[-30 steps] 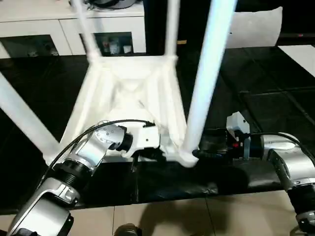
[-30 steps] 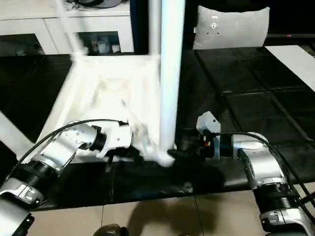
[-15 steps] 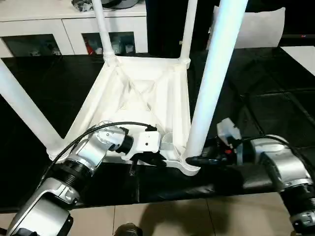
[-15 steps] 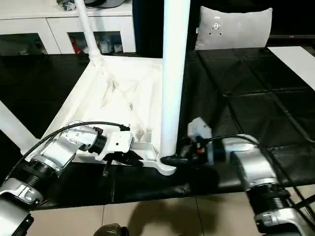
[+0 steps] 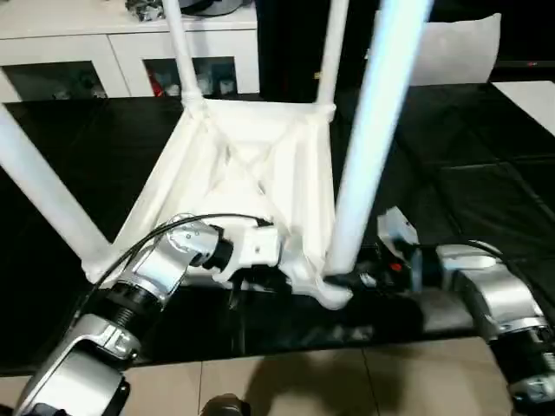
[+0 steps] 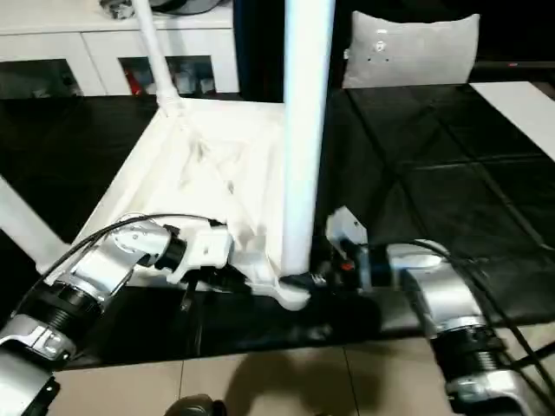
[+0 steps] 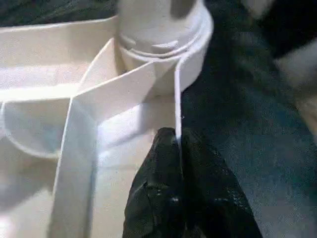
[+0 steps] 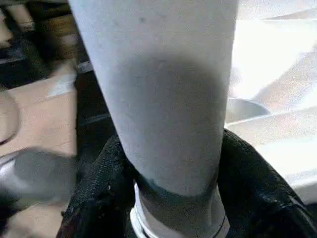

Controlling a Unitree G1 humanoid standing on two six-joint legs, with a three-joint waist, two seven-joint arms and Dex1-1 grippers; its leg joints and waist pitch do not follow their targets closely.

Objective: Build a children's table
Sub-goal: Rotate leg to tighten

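Note:
The children's table [image 5: 251,165] lies upside down on the black floor mat, its ribbed underside up and its white legs pointing upward. My left gripper [image 7: 176,136] is shut on the thin rim of the top's near edge, close to the near right corner socket. My right gripper [image 5: 347,279] is at that corner. Its black fingers [image 8: 99,188] press both sides of the base of the near right leg [image 5: 368,147], just above the socket. The near left leg [image 5: 43,195] and two far legs [image 5: 178,43] also stand in their sockets.
A white cabinet [image 5: 113,52] with dark glass compartments runs along the back. A grey cushion [image 6: 408,48] leans at the back right, and a white sheet [image 5: 529,95] lies at the far right. Beige floor tiles [image 5: 303,381] border the mat's near edge.
My right gripper has closed in on the base of the near right leg. The left gripper keeps its pinch on the rim. The table has shifted slightly.

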